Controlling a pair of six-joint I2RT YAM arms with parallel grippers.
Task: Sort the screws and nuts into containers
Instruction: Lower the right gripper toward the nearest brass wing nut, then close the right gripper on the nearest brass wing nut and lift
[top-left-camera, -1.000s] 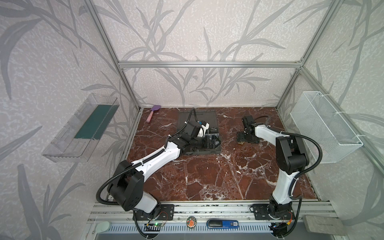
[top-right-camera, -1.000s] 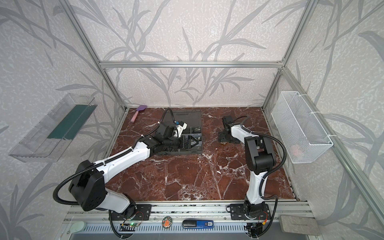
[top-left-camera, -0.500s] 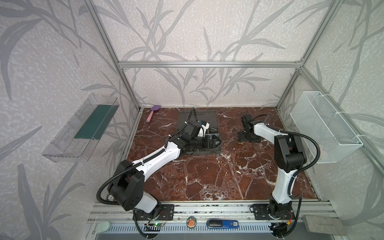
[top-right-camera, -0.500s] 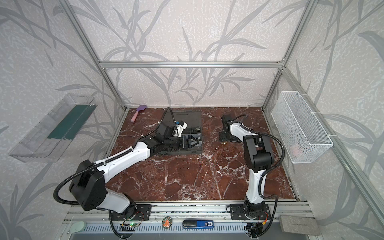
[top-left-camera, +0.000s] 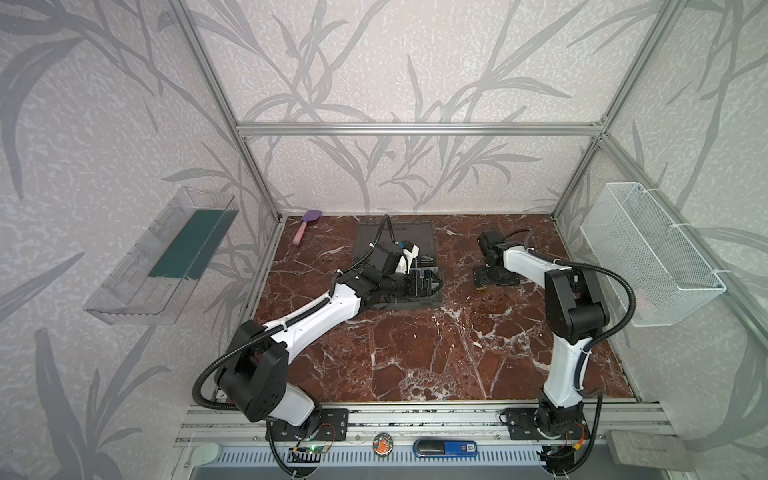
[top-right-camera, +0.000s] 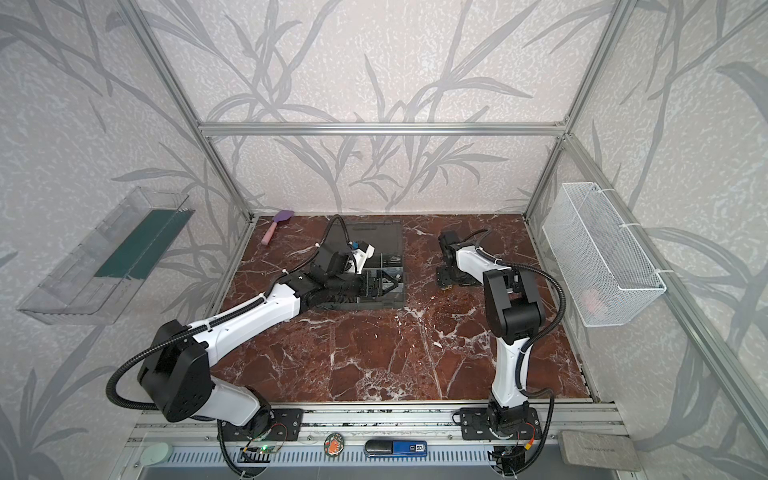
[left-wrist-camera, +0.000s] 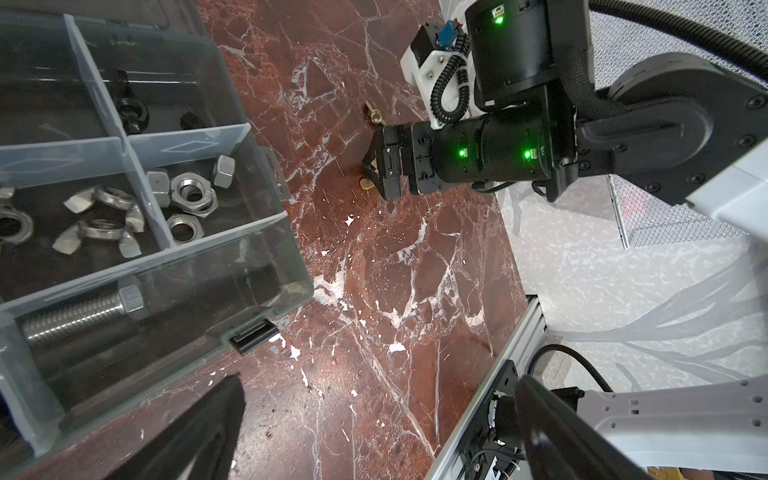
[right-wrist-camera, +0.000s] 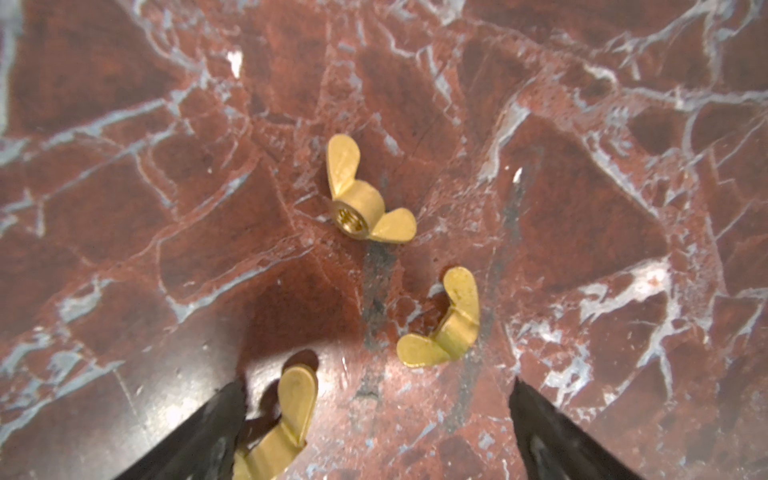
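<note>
Three brass wing nuts (right-wrist-camera: 365, 195) lie loose on the marble (right-wrist-camera: 582, 208) under the right gripper (right-wrist-camera: 376, 386). Its jaws are spread wide and hold nothing. Since a second ago this arm's wrist has edged slightly toward the case (top-left-camera: 415, 232), and the gripper (top-left-camera: 496, 277) sits low over the same patch of marble. The left gripper (top-left-camera: 428, 284) has not moved. It is also spread and empty, hanging over the case's front right corner.

In the left wrist view, one compartment holds silver hex nuts (left-wrist-camera: 191, 195). The one beside it holds silver wing nuts (left-wrist-camera: 99, 224), another holds black pieces (left-wrist-camera: 133, 112), and a long bolt (left-wrist-camera: 79, 311) lies in the front one.

One of the brass nuts (right-wrist-camera: 282, 424) is cut off by the frame edge and sits right by a finger (right-wrist-camera: 208, 436). Whether they touch cannot be told. In both top views only a bit of brass shows at the front edge of the right gripper, and the left arm covers most of the case's compartments. The left wrist view shows only two of the brass nuts (left-wrist-camera: 376, 118), both small, by the right gripper (left-wrist-camera: 374, 166).
</note>
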